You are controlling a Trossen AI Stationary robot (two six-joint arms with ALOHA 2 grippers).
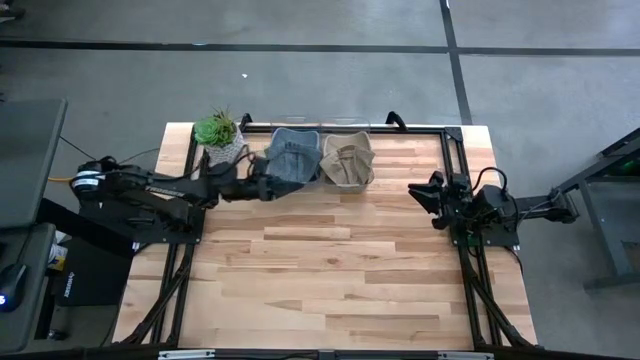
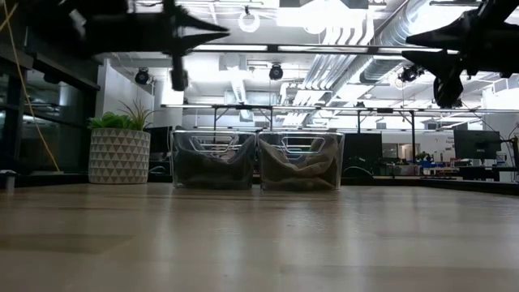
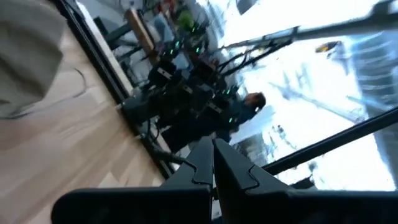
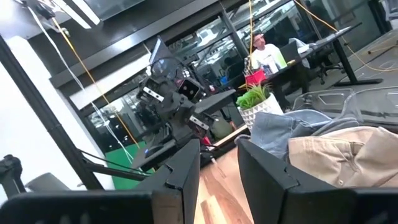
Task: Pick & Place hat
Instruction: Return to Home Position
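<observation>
High view: sorting looked finished. Blue caps (image 1: 292, 158) lay in the left bin (image 2: 213, 142), brown cap (image 1: 347, 160) in the right bin (image 2: 300, 142). Left gripper (image 1: 265, 177) hung just beside the left bin, jaws closed on nothing. Right gripper (image 1: 420, 192) sat folded near the table's right edge, jaws apart, empty. Step in hand: homing. Next, I'd judge: retract the left arm clear of bin and potted plant (image 1: 216, 130). Wooden table (image 1: 330, 270); open lab behind, desks, one person (image 4: 264, 53) seated.

Blue caps (image 1: 292, 162) in left bin (image 1: 294, 127), brown cap (image 1: 347, 163) in right bin (image 1: 346, 126)
</observation>
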